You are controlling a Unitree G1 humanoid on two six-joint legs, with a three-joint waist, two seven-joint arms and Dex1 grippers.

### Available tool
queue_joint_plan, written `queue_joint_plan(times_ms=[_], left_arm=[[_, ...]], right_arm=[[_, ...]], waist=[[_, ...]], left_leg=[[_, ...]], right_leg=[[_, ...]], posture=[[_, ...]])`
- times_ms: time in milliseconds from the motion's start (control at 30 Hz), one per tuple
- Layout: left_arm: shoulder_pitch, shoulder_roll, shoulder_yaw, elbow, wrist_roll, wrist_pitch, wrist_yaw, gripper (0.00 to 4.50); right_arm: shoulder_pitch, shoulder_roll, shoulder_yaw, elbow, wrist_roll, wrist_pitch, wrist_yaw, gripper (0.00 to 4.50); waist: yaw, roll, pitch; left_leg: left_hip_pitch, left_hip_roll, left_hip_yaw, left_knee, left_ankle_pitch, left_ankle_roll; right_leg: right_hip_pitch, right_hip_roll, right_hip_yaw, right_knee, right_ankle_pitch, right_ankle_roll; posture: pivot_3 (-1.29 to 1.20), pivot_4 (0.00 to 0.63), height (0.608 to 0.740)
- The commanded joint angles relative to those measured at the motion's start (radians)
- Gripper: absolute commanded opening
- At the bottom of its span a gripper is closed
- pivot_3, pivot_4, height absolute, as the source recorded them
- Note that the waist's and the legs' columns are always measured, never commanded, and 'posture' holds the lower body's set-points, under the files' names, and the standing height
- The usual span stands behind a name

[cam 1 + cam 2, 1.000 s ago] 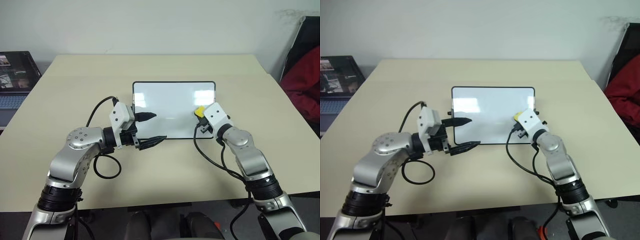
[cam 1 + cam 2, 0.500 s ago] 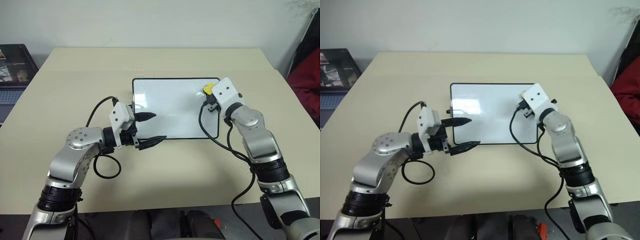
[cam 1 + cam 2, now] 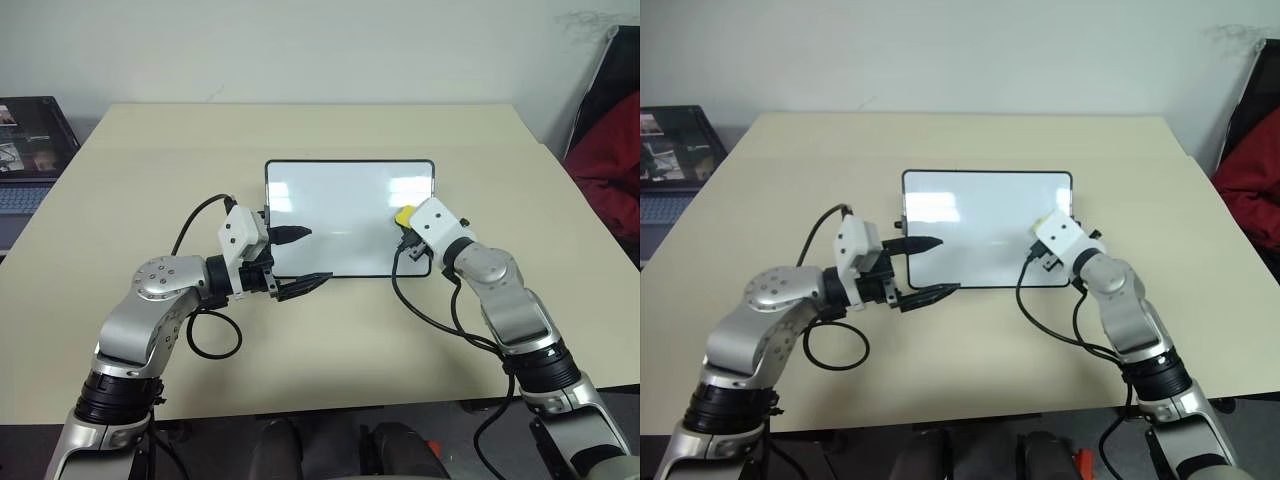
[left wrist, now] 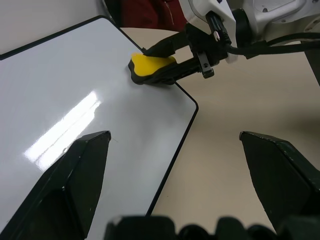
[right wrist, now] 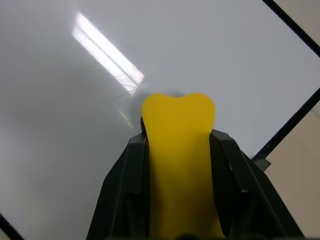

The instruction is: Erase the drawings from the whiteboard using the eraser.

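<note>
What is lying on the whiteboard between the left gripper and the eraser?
Nothing: from the left gripper to the eraser the whiteboard is bare white, with no marks visible, as the left eye view shows.

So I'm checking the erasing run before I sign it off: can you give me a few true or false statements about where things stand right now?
1. The right gripper is shut on the eraser. True.
2. The eraser sits near the whiteboard's left edge. False: it presses on the board near its right edge.
3. The left gripper is open and holds nothing. True.
4. Three black drawings are plain on the board. False: the visible surface looks clean white, with only glare.
5. A laptop stands in the middle of the table. False: it sits off to the robot's left, beyond the table's edge.
</note>
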Motion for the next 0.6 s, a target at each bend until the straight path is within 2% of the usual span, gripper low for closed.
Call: queue_joint_plan(times_ms=[33,167,333,467,600], left_arm=[[-0.006,0.003,0.018,-0.023,-0.002,-0.021,0.002,4.50],[-0.002,0.000,0.018,-0.030,-0.007,-0.020,0.001,4.50],[0.011,-0.003,0.031,-0.058,-0.053,-0.020,-0.028,4.50],[0.008,-0.007,0.034,-0.079,-0.097,-0.013,-0.056,4.50],[0.004,0.007,0.014,-0.093,-0.109,-0.006,-0.095,4.50]], right_arm=[[0.047,-0.014,0.035,0.034,-0.008,0.034,0.037,1.25],[0.054,0.007,-0.001,-0.028,0.030,0.032,0.044,1.25],[0.066,0.032,-0.099,-0.233,0.142,0.132,0.083,1.25],[0.110,-0.014,-0.216,-0.429,0.249,0.266,0.138,1.25],[0.179,-0.080,-0.346,-0.551,0.336,0.394,0.174,1.25]], waist=[[-0.001,0.000,0.000],[-0.002,0.000,0.000],[0.001,0.001,0.001],[0.014,0.002,0.002],[0.025,0.002,0.002]], left_leg=[[0.000,0.000,0.000,0.000,0.000,0.000],[0.000,0.000,0.000,0.000,0.000,0.000],[-0.003,0.000,0.000,0.000,0.000,0.000],[-0.015,0.000,0.000,0.000,0.000,-0.001],[-0.016,0.000,0.000,-0.002,-0.001,-0.003]], right_leg=[[0.000,0.000,0.000,0.000,0.000,0.000],[0.000,0.000,0.000,0.000,0.000,0.000],[-0.003,0.000,0.000,0.000,0.000,0.000],[-0.012,0.000,-0.002,-0.001,0.002,-0.003],[-0.009,0.000,-0.003,-0.010,0.002,-0.003]], posture=[[0.00,0.150,0.740],[0.00,0.150,0.740],[0.00,0.150,0.740],[0.00,0.150,0.740],[0.00,0.150,0.740]])
